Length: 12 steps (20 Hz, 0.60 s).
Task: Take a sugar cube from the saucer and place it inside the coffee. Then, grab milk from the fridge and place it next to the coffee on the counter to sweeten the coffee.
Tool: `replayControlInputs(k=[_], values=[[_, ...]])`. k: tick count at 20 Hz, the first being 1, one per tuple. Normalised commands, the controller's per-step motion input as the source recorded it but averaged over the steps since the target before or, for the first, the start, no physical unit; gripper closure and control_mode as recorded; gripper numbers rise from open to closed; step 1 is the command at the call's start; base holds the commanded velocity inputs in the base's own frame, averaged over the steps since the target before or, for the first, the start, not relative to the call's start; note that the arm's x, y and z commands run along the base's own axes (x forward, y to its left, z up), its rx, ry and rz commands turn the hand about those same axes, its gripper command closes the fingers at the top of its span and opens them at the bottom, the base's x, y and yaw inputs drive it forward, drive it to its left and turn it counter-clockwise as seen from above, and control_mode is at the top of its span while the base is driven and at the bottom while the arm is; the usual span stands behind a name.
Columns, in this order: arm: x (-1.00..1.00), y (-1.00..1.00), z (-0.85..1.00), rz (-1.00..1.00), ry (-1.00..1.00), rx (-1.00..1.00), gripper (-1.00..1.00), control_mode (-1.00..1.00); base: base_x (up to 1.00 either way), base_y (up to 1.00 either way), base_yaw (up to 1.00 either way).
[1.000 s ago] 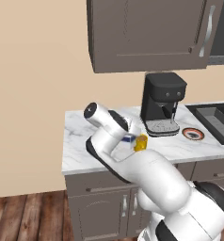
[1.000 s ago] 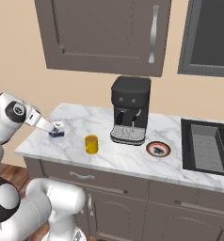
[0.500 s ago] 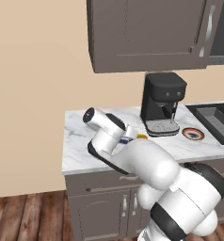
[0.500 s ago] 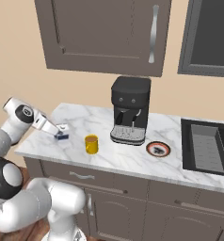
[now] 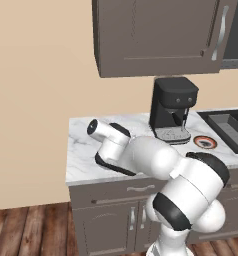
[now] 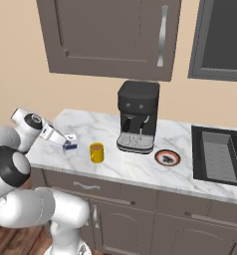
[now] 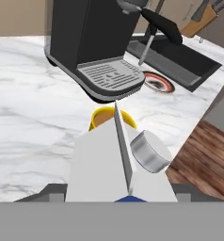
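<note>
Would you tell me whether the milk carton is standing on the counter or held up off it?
Held up off the counter: the milk carton is in the gripper, left of the yellow mug.

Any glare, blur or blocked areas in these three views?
Left base view: sharp, evenly lit, but the arm hides the middle of the counter. Right base view: clear, soft shadow under the coffee machine. Hand view: the milk close to the lens blocks much of the coffee; no glare.

Glossy white arm [image 5: 156, 160] of bulbous rounded segments; black bands at joints; grey disc capping one end.
</note>
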Motion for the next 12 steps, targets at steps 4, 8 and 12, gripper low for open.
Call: replayControlInputs(k=[4,8,12], values=[[0.31,0.0,-0.16,-0.04,0.0,-0.03,1.0,-1.0,0.0,0.0,0.0],[0.28,0.0,-0.14,-0.04,-0.02,-0.02,1.0,-1.0,0.0,0.0,0.0],[0.23,-0.02,-0.12,-0.04,-0.03,-0.02,1.0,-1.0,0.0,0.0,0.0]])
